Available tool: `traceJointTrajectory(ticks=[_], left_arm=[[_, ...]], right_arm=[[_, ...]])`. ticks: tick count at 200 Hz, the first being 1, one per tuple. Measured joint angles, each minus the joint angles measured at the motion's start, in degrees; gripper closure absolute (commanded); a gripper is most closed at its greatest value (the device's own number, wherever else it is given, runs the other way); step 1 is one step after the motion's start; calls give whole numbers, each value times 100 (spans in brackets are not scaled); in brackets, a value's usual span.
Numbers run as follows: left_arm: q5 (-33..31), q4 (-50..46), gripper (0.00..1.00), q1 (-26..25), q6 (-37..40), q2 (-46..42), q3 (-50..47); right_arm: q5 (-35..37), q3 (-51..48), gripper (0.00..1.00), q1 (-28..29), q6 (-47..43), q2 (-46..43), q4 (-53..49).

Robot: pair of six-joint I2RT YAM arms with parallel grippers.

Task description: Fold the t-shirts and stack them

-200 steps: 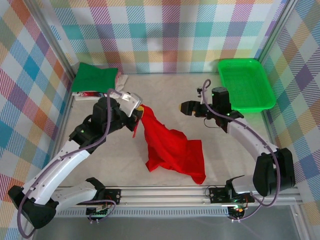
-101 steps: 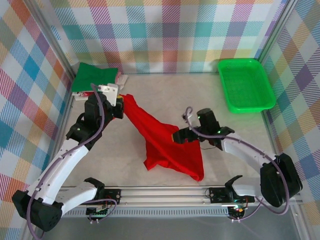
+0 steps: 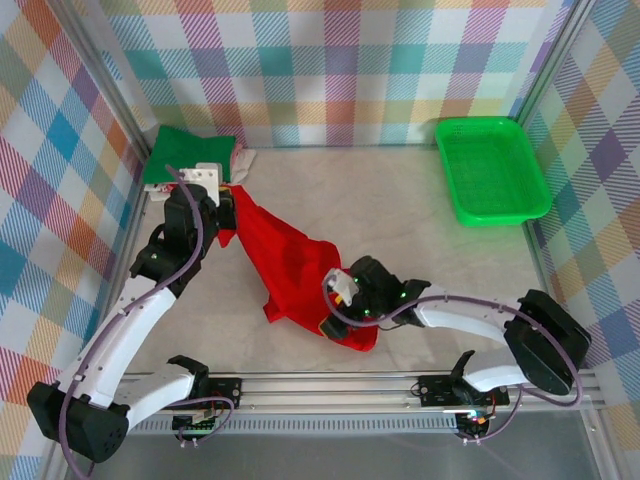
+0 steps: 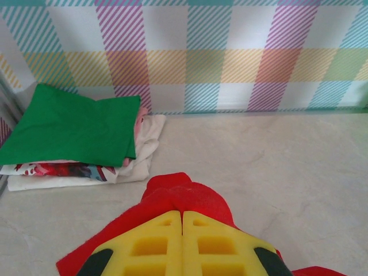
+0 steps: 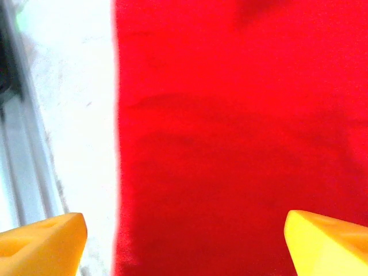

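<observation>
One red t-shirt (image 3: 290, 265), the biggest loose item, lies crumpled and stretched diagonally across the bench (image 3: 430, 240), from front-centre to back-left. Green mesh basket (image 3: 492, 170) sits back-right, well apart from it. Folded stack in the back-left corner: dark green t-shirt (image 4: 75, 129) on top, whitish t-shirts (image 4: 144, 152) under it, a printed layer among them. Left gripper (image 3: 228, 212) is closed on the red shirt's far end, near the stack; in the left wrist view its yellow fingers (image 4: 224, 247) press together with red cloth bunched ahead. Right gripper (image 3: 335, 305) is low over the near end, jaws wide apart, cloth under them, nothing pinched.

Risks, as I judge them:
- The right gripper may close on a doubled layer or miss the hem, so the shirt won't spread flat.
- The near end lies close to the front rail, so a pull could drag it off the edge.
- The left hold is near the stack, so a swing could knock it askew.

Surface: pale, matte, faintly marbled; cloth should slide easily. Room: pastel plaid panels on three sides, metal frame posts.
</observation>
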Motion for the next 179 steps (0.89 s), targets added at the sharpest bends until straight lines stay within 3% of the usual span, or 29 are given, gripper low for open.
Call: traceJointTrajectory(ticks=[43, 73, 89, 130, 160, 179], left_arm=[[-114, -2, 100, 109, -157, 0, 0], [-212, -7, 100, 155, -282, -57, -37], [-254, -11, 100, 199, -332, -153, -92], [-160, -304, 100, 267, -407, -549, -92], [175, -824, 100, 275, -260, -1119, 199], [715, -1128, 100, 278, -118, -1567, 605]], right_arm=[[546, -44, 11, 560, -293, 87, -35], [1115, -44, 64, 581, -372, 422, -92], [1357, -63, 100, 581, -374, 437, -133], [1810, 120, 100, 540, -350, -601, -887], [1843, 1027, 100, 289, -291, -2184, -1860], [2050, 1882, 100, 98, -175, -2997, -2422]])
